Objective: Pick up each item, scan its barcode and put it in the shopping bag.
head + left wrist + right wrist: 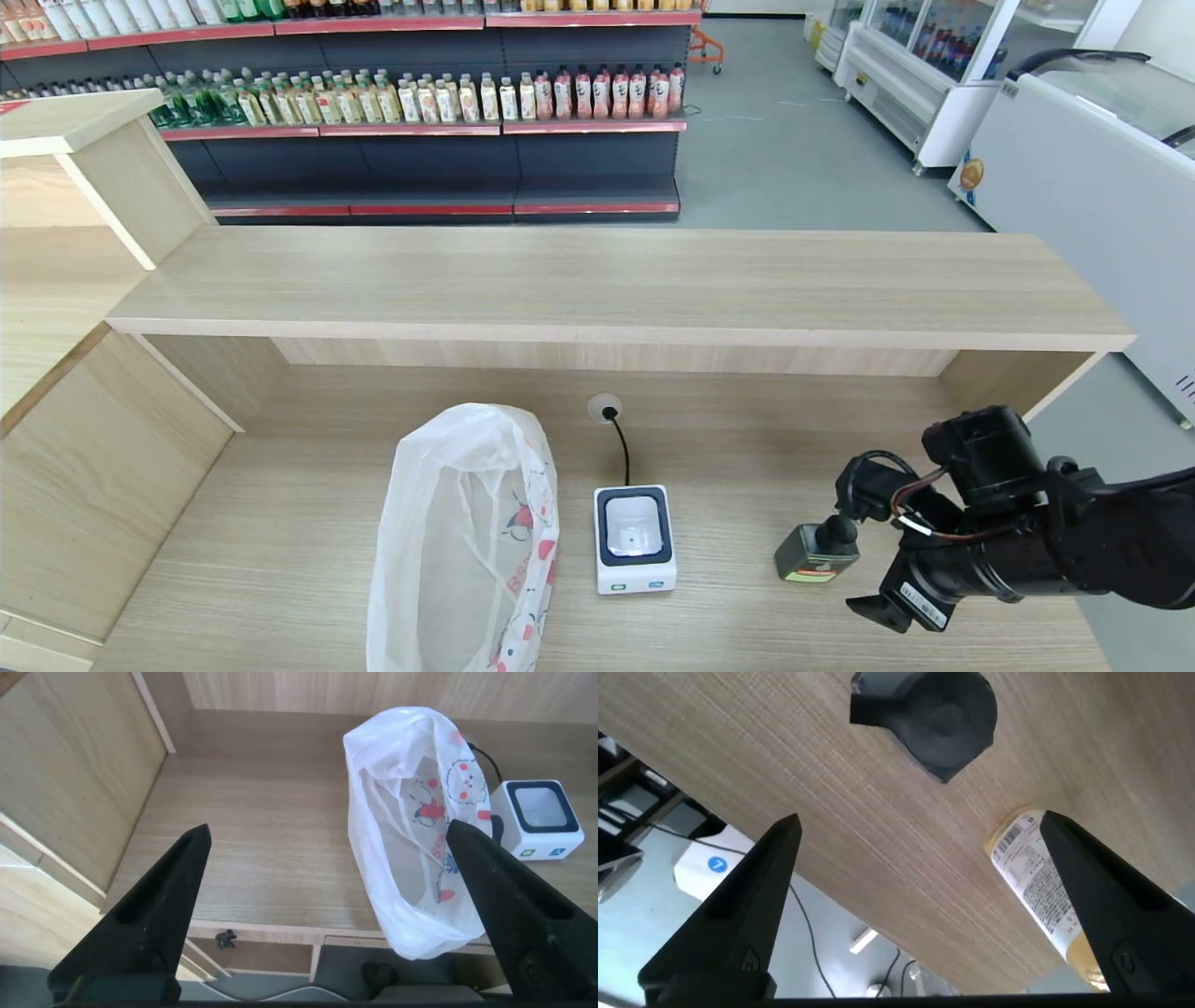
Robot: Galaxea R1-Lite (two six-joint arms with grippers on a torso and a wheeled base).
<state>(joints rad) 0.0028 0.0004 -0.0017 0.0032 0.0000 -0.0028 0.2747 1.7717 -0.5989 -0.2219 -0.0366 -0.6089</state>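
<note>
The right gripper (920,819) hung over the bench (280,560), jaws spread and pinching nothing. A labelled bottle (1046,891) rested on the bench just beside one jaw, to the right of the scanner (634,539). The left gripper (329,831) was held high, well back from the shopping bag (457,541), jaws likewise spread.

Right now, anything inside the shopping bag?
Through the open mouth of the shopping bag no item shows, just white plastic and its print. Folds cover the deepest part, so that stays unknown.
</note>
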